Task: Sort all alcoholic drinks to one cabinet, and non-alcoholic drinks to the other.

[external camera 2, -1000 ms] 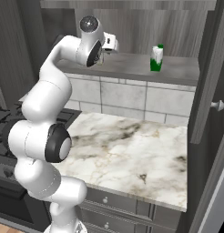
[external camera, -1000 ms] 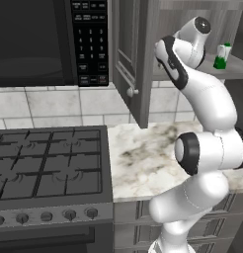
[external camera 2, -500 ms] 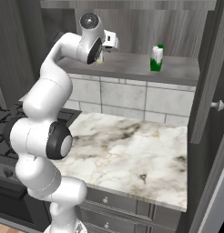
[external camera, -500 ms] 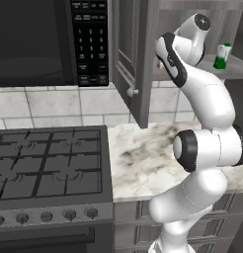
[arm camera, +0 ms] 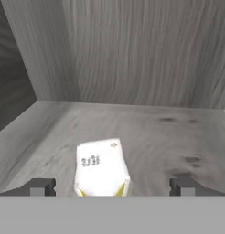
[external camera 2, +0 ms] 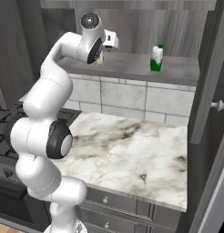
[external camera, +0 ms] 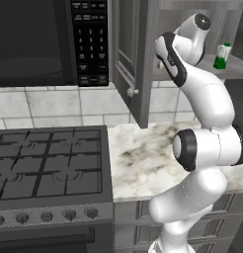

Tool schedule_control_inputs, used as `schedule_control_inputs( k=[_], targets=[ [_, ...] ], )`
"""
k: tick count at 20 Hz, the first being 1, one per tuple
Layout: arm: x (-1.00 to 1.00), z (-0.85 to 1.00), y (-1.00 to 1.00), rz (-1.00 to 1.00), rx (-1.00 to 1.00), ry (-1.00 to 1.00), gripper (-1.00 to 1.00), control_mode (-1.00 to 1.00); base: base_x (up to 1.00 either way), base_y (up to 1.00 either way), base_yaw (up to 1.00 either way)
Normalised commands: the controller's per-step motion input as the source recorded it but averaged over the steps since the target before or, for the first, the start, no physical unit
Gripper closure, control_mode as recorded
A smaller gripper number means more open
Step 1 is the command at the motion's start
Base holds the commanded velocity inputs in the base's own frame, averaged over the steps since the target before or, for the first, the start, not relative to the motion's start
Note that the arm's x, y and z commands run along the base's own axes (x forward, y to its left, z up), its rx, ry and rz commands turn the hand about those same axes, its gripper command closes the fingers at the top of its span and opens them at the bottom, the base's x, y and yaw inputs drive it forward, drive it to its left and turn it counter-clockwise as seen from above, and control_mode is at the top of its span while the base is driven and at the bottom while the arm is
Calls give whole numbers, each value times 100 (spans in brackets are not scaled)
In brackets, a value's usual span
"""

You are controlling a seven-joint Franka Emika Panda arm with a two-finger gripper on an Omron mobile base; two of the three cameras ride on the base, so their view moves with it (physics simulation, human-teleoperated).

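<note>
Hard to make out first: carton top only, seen from the hand view, lower part cut off by frame bottom. Print on carton lid too small to read, just a few dark marks. From right base view, carton mostly hidden behind the wrist, only a pale sliver showing at shelf's left end. End effector itself blocked by the arm's upper links in left base view; can't tell its jaws from there. Label on green-and-white container [external camera 2: 155, 58] too blurry to read in either base view.

End effector [arm camera: 112, 188]: wide open, nothing gripped. Fingertips [arm camera: 39, 187] standing well apart either side of white carton [arm camera: 101, 168], w/ clear gaps both sides, no contact visible.

White carton: boxy, white faces, yellow at the lower corners, small round dot on top near one edge. Sitting upright on cabinet shelf [arm camera: 169, 137], toward left end, near the left side wall, away from back wall.

Green-and-white container: upright, white body w/ green base and green cap, on same shelf, toward right end, well apart from carton.

Upper cabinet door [external camera: 131, 59] swung open, round knob at its lower edge. Marble bench [external camera 2: 132, 154] below the shelf, tile backsplash btwn them. Gas stove [external camera: 49, 168] at bench's left edge, microwave [external camera: 39, 42] above it.
</note>
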Motion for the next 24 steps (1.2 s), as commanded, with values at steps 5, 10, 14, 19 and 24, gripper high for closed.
schedule_control_inputs(
  k=[5, 10, 14, 19, 24],
  targets=[
    [-91, 1, -18, 0, 0, -16, -100, -100, 0, 0, 0],
    [-100, 0, -36, 0, 0, -2, -100, -100, 0, 0, 0],
    [-100, -2, -27, 0, 0, 7, -100, -100, 0, 0, 0],
    [-100, -19, -19, -3, 0, 18, -100, -100, 0, 0, 0],
    [-86, -62, -3, -3, 0, 29, -100, -100, 0, 0, 0]
  ],
)
